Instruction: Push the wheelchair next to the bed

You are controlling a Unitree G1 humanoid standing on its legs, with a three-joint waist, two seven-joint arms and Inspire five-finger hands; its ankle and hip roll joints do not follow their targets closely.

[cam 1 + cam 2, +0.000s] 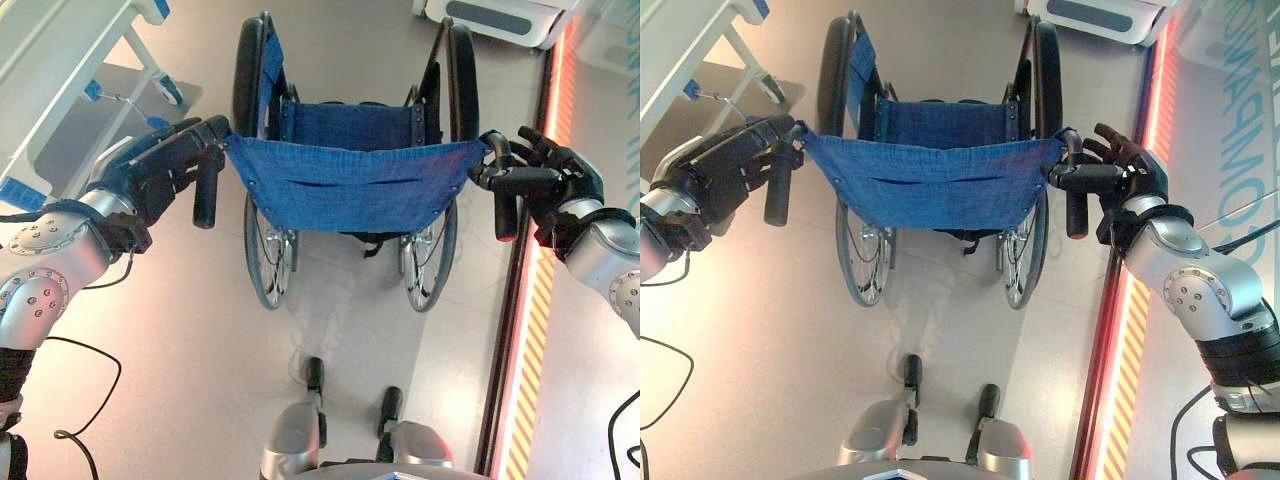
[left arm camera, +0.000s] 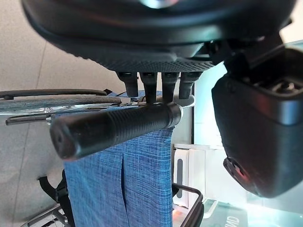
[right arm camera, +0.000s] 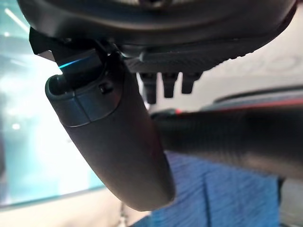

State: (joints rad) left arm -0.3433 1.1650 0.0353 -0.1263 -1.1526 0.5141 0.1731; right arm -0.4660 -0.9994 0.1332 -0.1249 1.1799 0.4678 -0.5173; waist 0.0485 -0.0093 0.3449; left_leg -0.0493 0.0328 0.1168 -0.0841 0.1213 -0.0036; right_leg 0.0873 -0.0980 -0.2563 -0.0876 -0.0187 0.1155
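A: Where's the wheelchair point(image 1: 350, 170)?

B: Dead ahead on the glossy floor point(image 1: 200, 380), the bed point(image 1: 70, 80) off its front-left. The left hand point(image 1: 165, 165) is open at the left push handle point(image 1: 206, 190); the right hand point(image 1: 540, 180) is open beside the right push handle point(image 1: 503, 210).

A: Risks?

B: Probably uneven pushing, swinging it into the bed frame or toward the striped floor strip point(image 1: 535, 330). The left hold looks shallow and could slip.

Glossy beige floor point(image 1: 200, 330), red-lit floor strip point(image 1: 540, 300)

Open floor point(image 1: 180, 330) flanks the wheelchair point(image 1: 350, 180); the bed point(image 1: 60, 80) crowds the left, a striped strip point(image 1: 530, 330) the right
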